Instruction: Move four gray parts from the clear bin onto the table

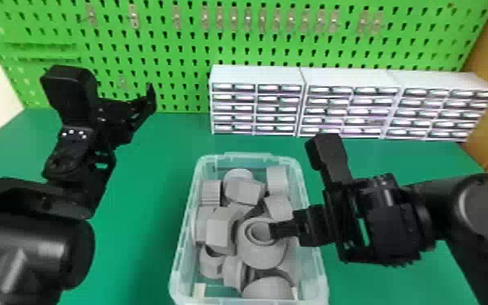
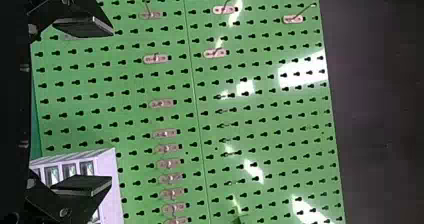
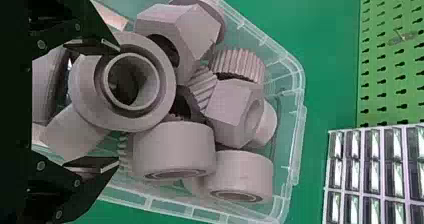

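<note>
Clearly, the nearer right gripper (image 3: pixel 119 105) is hovering spread open, one finger overlapping the upward-facing gray flanged ring (image 1: pixel 261 249).

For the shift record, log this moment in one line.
right gripper: open, over clear bin | left gripper: open, facing green pegboard | gray parts: in bin

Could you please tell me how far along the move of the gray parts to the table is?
Nothing looks done: the gray parts I see all lie in the bin. Nothing is in hand: the right gripper is open over it, the left gripper open to its left. All four moves to the table seem to remain.
</note>
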{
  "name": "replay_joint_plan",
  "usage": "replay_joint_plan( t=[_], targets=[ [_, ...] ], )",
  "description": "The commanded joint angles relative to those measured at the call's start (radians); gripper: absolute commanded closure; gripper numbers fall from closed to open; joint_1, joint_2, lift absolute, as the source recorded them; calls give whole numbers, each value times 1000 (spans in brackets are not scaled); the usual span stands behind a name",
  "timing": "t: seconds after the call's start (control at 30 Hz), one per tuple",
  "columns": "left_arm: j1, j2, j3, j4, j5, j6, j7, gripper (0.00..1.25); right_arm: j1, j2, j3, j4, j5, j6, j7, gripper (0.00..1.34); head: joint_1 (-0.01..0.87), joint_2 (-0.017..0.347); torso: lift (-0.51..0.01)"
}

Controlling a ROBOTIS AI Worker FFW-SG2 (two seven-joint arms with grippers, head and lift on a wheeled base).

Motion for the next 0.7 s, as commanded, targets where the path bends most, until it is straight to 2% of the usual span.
replay_joint_plan(
  t=[0.0, 0.2, 0.67],
  targets=[
    [-1, 0, -3, 0, 0, 0, 0, 225, -49, 1, 23, 34, -21, 53, 0, 472, 678, 34, -50],
    [-6, 0, -5, 0, 0, 0, 0, 225, -91, 2, 58, 73, -30, 76, 0, 473, 678, 34, -50],
    [-7, 0, -6, 2, 0, 3, 0, 225, -167, 51, 94, 186, -36, 143, 0, 475, 678, 34, -50]
  ],
)
